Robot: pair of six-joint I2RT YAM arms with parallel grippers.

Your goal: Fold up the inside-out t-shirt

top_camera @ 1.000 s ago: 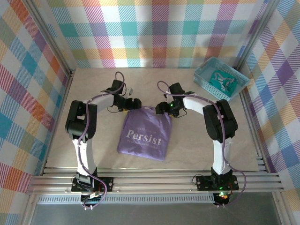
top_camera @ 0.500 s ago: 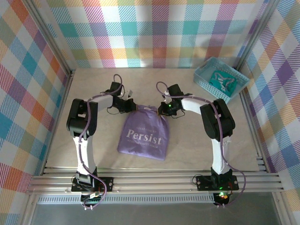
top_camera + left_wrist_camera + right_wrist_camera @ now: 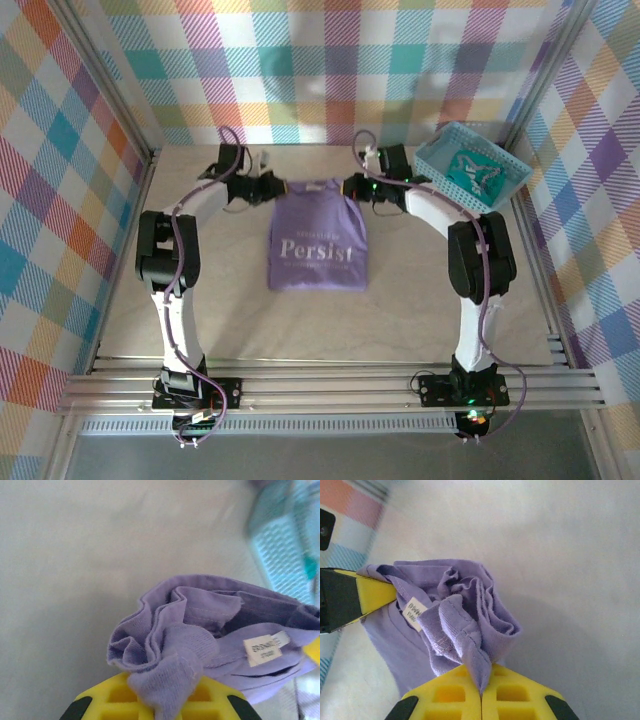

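The inside-out t-shirt (image 3: 317,245) is lavender with white "Persist" lettering and hangs down mid-table, its top edge stretched between both grippers. My left gripper (image 3: 283,188) is shut on the shirt's far-left corner. In the left wrist view bunched purple cloth (image 3: 195,630) runs down between the yellow fingers (image 3: 115,700), and a white label (image 3: 265,649) shows. My right gripper (image 3: 350,187) is shut on the far-right corner. In the right wrist view the fabric (image 3: 465,605) is pinched in the gripper (image 3: 481,687).
A small teal basket (image 3: 505,170) holding a teal-green garment (image 3: 475,172) stands at the back right, close to the right arm. Checked walls enclose the beige table (image 3: 200,300). Bare tabletop lies on either side of the shirt and in front of it.
Both grippers shut on the shirt's top edge and moved to the far side of the table, lifting that edge off the table. The cloth went from lying flat to hanging by its top edge.
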